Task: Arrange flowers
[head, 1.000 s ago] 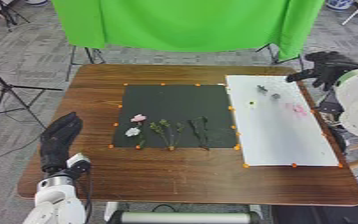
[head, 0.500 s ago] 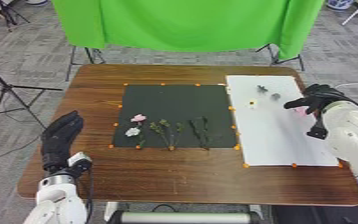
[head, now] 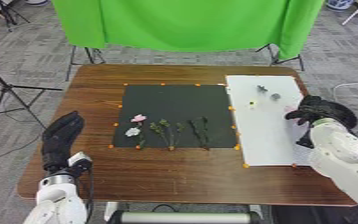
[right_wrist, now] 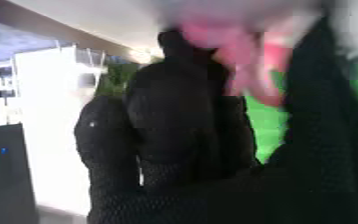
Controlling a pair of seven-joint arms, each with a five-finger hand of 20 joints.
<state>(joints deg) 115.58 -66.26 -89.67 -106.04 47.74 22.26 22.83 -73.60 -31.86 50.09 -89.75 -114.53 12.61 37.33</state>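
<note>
The right robot hand point(head: 325, 111) is over the white sheet point(head: 278, 145), thumb and fingers apart around a pink flower point(right_wrist: 236, 55); the left robot hand point(head: 60, 135) is bent-fingered

Gap between left hand point(head: 61, 134) and black mat point(head: 177, 102); stems point(head: 170, 136) lie on the mat.

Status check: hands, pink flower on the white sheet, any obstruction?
Left hand mostly closed, empty. Right hand at pink flower, hold unclear. That hand partly hides it.

Head view looks down; close wrist view shares green cloth point(head: 189, 25).
</note>
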